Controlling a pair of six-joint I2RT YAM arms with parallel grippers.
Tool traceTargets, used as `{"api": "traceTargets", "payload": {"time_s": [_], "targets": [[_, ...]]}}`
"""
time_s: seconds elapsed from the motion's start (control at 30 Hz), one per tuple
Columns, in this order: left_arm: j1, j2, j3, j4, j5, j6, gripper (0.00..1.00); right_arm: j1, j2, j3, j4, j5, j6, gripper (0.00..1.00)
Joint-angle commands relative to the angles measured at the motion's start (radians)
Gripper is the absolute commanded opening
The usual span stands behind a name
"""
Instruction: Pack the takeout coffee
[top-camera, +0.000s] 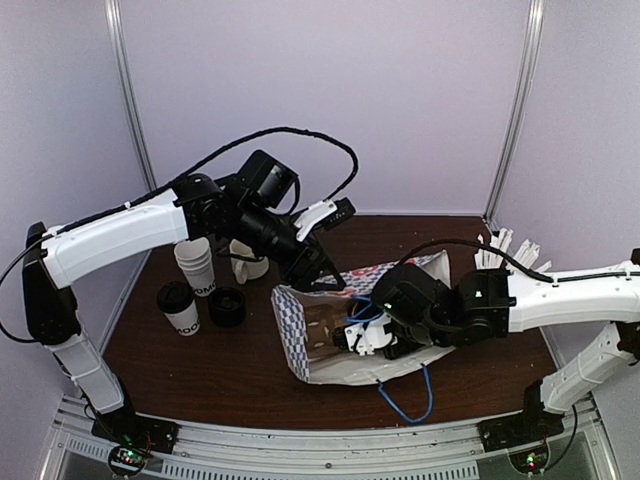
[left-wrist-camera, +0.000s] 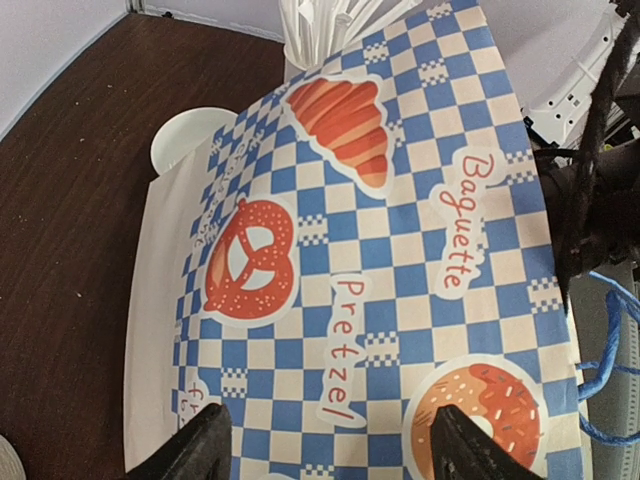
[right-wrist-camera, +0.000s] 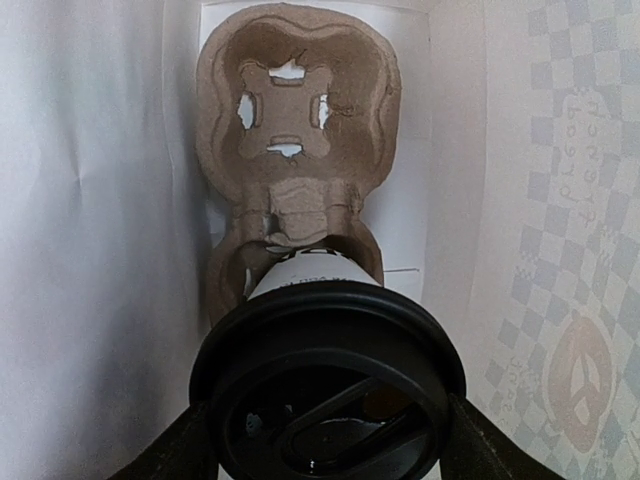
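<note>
1. Two grippers are working at the paper bag (left-wrist-camera: 400, 250). My read of the step: seating the takeout coffee (right-wrist-camera: 325, 370) in the cardboard carrier (right-wrist-camera: 295, 100) inside the bag.
2. The right gripper (right-wrist-camera: 325, 425) is inside the bag mouth, with bag walls on either side of it. Its fingers (right-wrist-camera: 170, 450) sit against both sides of the black lid, so it looks clamped on the cup.
3. The cup is between the right fingers, its base at the carrier cell nearest the fingertips. The empty cell lies further ahead. I cannot tell if the cup is fully seated.
4. The left gripper (left-wrist-camera: 335, 440) has its jaws apart with nothing between them. The bag's checkered panel is directly in front of it; contact is unclear. It is probably steadying the bag.
5. The next move likely calls for pressing the cup home in its cell, then spreading the right fingers and backing straight out. The lid or carrier could snag on the way out.
</note>
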Motion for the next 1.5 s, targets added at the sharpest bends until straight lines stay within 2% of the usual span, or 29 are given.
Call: {"api": "traceTargets", "payload": {"time_s": [0.0, 0.23, 0.43, 0.63, 0.9, 1.27, 1.47], "targets": [[0.001, -0.042, -0.018, 0.027, -0.008, 0.021, 0.72, -0.017, 0.022, 0.002, 0.013, -0.018, 0.013, 0.6], [0.001, -0.06, -0.041, 0.027, -0.036, 0.02, 0.72, -0.058, 0.053, 0.038, -0.002, -0.076, 0.033, 0.6], [0.012, -0.136, -0.064, 0.021, -0.202, 0.027, 0.81, -0.104, 0.106, 0.121, -0.089, -0.161, 0.071, 0.6], [0.065, -0.234, -0.134, 0.034, -0.271, 0.031, 0.83, -0.148, 0.155, 0.199, -0.161, -0.238, 0.102, 0.6], [0.106, -0.313, -0.2, 0.033, -0.293, 0.032, 0.83, -0.206, 0.248, 0.337, -0.296, -0.354, 0.149, 0.6], [0.134, -0.342, -0.246, 0.037, -0.29, 0.062, 0.83, -0.229, 0.375, 0.534, -0.515, -0.45, 0.181, 0.59], [0.147, -0.364, -0.262, 0.035, -0.309, 0.064, 0.83, -0.256, 0.436, 0.606, -0.567, -0.499, 0.192, 0.59]]}}
